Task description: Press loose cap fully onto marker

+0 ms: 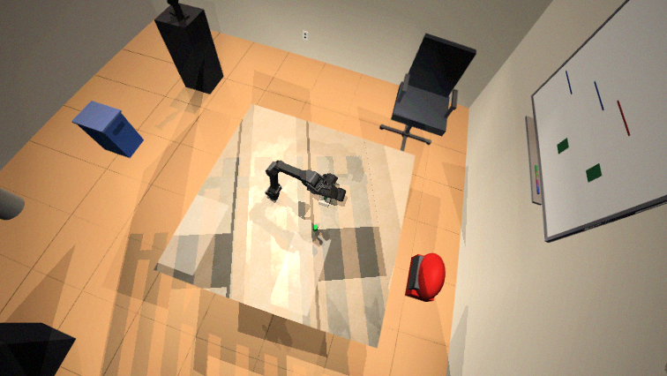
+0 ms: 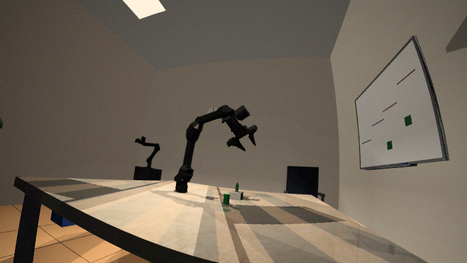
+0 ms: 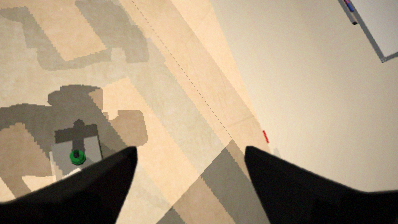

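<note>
Exterior view: gripper [image 2: 249,147] [image 3: 192,152] raised well above the desk [image 1: 275,298] [image 2: 137,221], tilted down toward the right of the frame. Fingers spread wide, nothing between them.

Cap [image 1: 315,227] [image 2: 226,199], green, stands upright on the desk, below and to the left of the gripper in the exterior view; well apart from it. Not identified in the wrist view.

Marker [image 2: 236,187] [image 3: 77,156], green, upright in the pale holder block [image 1: 324,203] [image 2: 236,195] [image 3: 92,145]; its tip is bare. Cap near the block, apart from it. In the wrist view, block and marker lie at lower left, beside the left-hand finger's outline, outside the finger gap.

Top view: cap and block both near mid-desk, away from all edges. Open desk surface extends below the cap; right edge of desk well apart from the arm.
</note>
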### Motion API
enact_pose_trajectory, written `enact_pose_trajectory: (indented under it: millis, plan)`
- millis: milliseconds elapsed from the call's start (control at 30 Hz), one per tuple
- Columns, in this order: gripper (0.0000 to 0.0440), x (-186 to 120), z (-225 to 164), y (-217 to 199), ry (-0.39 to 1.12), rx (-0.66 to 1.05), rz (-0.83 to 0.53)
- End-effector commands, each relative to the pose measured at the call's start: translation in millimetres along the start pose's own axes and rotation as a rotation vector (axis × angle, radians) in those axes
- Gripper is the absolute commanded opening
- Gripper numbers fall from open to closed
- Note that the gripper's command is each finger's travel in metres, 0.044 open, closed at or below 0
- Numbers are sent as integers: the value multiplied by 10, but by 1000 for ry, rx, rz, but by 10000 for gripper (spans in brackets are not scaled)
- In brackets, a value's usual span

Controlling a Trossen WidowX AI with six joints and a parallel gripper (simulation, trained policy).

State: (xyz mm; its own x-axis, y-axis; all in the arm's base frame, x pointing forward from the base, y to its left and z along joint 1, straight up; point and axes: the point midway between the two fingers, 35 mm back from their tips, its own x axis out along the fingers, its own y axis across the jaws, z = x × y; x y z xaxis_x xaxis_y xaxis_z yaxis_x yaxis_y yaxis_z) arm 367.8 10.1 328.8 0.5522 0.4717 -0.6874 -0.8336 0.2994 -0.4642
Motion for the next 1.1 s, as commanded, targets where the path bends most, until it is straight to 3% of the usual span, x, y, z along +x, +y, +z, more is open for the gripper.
enact_pose_trajectory:
  millis: [0,1067]
  plan:
    - [325,53,-135,29,26,27,30]
    - [321,112,-1156,273,259,217,213]
